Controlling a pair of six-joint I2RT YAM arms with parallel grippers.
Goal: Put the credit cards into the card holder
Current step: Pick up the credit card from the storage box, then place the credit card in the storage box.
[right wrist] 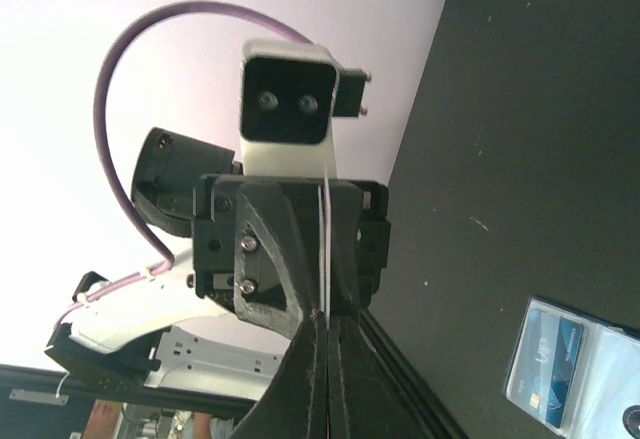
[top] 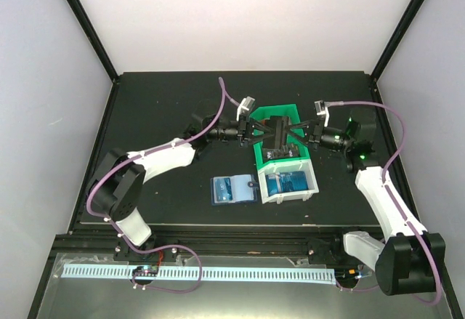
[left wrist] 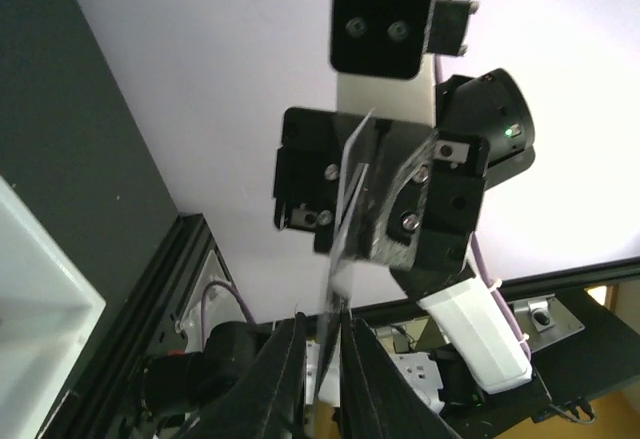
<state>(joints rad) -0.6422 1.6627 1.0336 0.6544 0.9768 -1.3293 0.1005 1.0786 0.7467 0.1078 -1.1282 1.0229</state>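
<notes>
Over the green bin (top: 280, 110) the two arms meet nose to nose, sharing one credit card (left wrist: 350, 199) held on edge between them above the table (top: 160, 115). The right tool (right wrist: 325, 324) is pinched closed on one edge of the card, which shows in its own wrist view as a thin pale line running straight out from the closed fingertips. The left tool (left wrist: 322, 334) stands with its fingers slightly apart and the card's opposite edge in the slot between them. Whether its pads press on the card cannot be told. The card holder (top: 234, 188) lies opened flat on the table, nearer the arm bases than the meeting point. A blue card shows on its inner face. Its right edge is just beside the white bin (top: 309, 188) and well apart from the table's left edge. The white bin sits against the near side of the green bin and holds more blue cards (top: 285, 183). Dark table surface lies between the holder and the left arm's base, and a narrower stretch runs from the green bin to the far edge. Black frame posts (top: 86, 25) rise at the two far corners, and pale walls close in both sides.
</notes>
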